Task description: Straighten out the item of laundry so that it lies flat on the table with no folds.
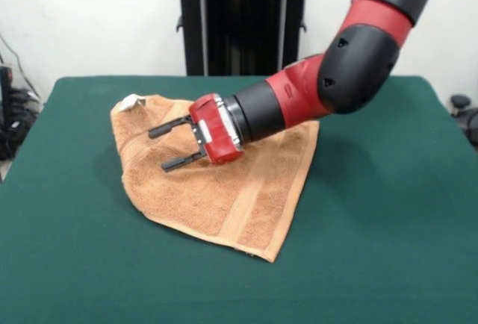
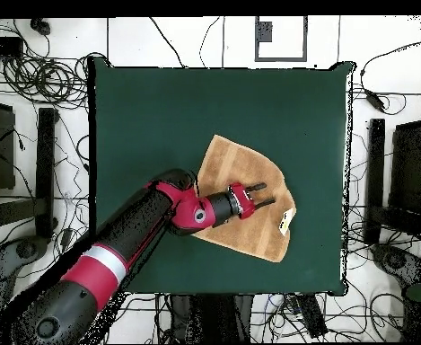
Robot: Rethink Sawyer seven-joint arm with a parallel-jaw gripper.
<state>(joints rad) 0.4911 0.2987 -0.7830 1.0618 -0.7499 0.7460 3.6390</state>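
The orange-tan towel (image 1: 216, 189) lies on the green table (image 1: 373, 227), left of centre in the front view, with its left part folded over and a white tag (image 1: 132, 101) at its far left corner. It also shows in the overhead view (image 2: 241, 166), with the tag (image 2: 286, 220) near its right corner. My gripper (image 1: 169, 147) hangs just above the towel's folded left part, turned sideways, with its two black fingers (image 1: 166, 128) spread apart and nothing between them. In the overhead view the gripper (image 2: 260, 196) is over the towel's right half.
The black pedestal (image 1: 243, 25) stands at the table's far side. Cables and black stands (image 2: 43, 162) lie on the floor around the table. The red and black arm (image 1: 351, 55) reaches in from the upper right across the towel.
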